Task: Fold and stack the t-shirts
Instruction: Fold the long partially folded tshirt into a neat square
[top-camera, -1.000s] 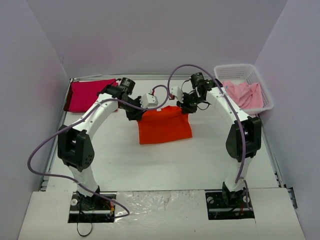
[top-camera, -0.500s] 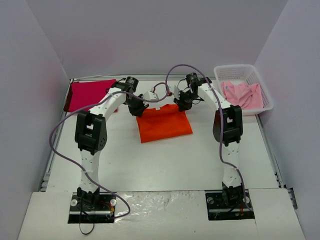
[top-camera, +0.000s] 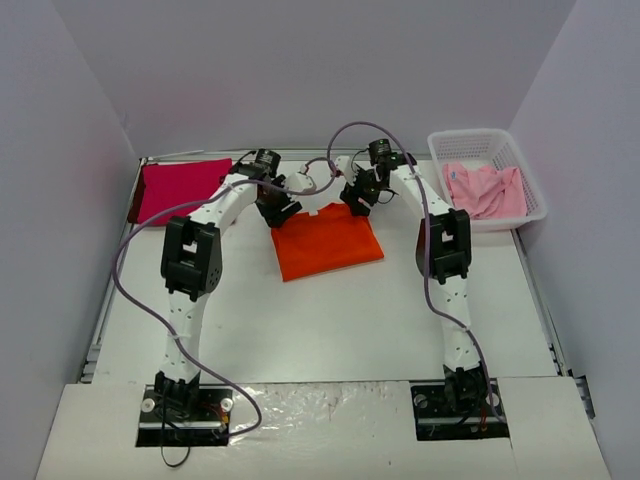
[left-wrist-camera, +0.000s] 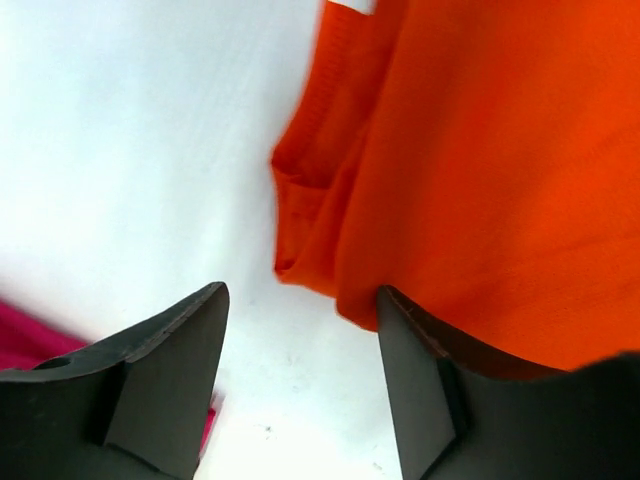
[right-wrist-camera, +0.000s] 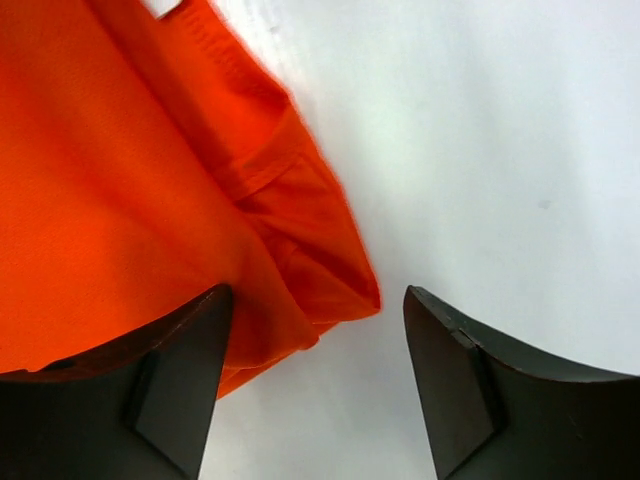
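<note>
Claws gape: left claw (left-wrist-camera: 300, 325) and right claw (right-wrist-camera: 318, 305) hover at the orange t-shirt's (top-camera: 328, 243) far corners, apparently so its fold lies flat.

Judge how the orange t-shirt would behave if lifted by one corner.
Probably floppy: the orange t-shirt lies in soft folds with a rumpled sleeve, so it would likely drape and unfold. Seemingly thin cloth, so probably light. Pushed across the table, it might bunch rather than slide.

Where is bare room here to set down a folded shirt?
Widest: the table between left arm and right arm, nearer than the orange shirt. Also left of the left arm, nearer than the magenta shirt. Crowded: the far edge, with left tool, right tool and basket.
</note>
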